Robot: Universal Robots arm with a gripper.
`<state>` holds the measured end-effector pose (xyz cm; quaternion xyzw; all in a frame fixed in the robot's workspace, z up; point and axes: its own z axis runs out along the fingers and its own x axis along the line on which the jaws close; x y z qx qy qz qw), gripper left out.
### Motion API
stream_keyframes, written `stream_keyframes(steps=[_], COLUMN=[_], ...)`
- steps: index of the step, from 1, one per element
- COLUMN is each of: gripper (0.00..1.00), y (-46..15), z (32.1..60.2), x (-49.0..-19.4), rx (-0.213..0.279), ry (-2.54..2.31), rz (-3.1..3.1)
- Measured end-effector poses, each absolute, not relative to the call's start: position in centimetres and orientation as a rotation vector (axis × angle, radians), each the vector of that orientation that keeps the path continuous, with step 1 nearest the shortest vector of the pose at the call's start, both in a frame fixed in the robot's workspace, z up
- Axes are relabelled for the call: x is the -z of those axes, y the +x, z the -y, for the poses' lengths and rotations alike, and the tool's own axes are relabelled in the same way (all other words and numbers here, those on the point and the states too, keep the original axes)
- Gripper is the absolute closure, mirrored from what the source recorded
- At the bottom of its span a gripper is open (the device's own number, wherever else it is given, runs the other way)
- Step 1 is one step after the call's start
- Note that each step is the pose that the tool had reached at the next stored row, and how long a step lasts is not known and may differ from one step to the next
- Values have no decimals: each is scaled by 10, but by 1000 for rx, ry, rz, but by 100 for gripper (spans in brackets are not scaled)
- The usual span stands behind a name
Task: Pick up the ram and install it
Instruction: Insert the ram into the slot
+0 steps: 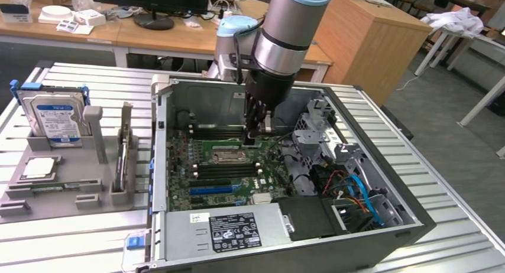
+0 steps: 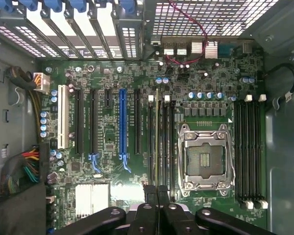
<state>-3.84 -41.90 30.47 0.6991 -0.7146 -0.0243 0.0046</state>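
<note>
The ram (image 2: pixel 157 137) is a thin greenish stick seen edge-on. It is held in my gripper, above the black memory slots just beside the empty processor socket (image 2: pixel 203 159). My gripper (image 2: pixel 157 195) has its fingertips on either side of the near end of the ram. In the exterior view the gripper (image 1: pixel 252 140) reaches straight down into the open computer case (image 1: pixel 162 166), with its tips low over the motherboard (image 1: pixel 197 172) behind the socket.
A grey fixture (image 1: pixel 71 193) at the exterior view's left holds a hard drive (image 1: pixel 57 116), a silver processor chip (image 1: pixel 39 166) and a long narrow part standing on edge (image 1: pixel 122 161). Cables (image 1: pixel 355 193), a drive cage (image 1: pixel 316 128) and the power supply (image 1: pixel 229 228) crowd the case.
</note>
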Motion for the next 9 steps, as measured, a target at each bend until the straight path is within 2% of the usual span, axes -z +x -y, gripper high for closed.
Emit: stream_keyframes(steps=[9], gripper=[89], y=[-38], z=[419], x=[-297], rx=[76], ry=[2190], rz=[2238])
